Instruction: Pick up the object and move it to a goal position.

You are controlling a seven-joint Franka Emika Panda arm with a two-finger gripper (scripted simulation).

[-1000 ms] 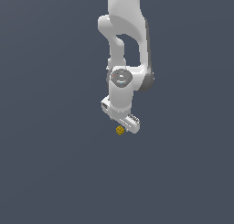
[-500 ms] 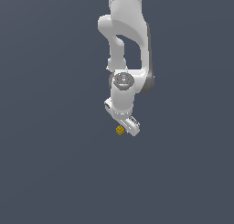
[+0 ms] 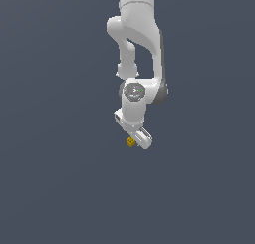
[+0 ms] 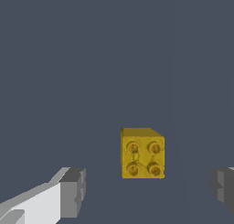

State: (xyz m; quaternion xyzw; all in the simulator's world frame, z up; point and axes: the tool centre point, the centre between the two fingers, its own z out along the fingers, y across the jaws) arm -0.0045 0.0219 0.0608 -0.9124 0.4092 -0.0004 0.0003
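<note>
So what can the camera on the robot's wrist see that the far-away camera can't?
Only the wrist view shows the yellow cube close up, with four round studs on one face, and two grey fingertips standing wide apart on either side of it, not touching.

Only the exterior view shows the whole white arm reaching down, with the cube as a tiny speck at the gripper.

Both show the cube, the gripper and the plain dark grey background.
</note>
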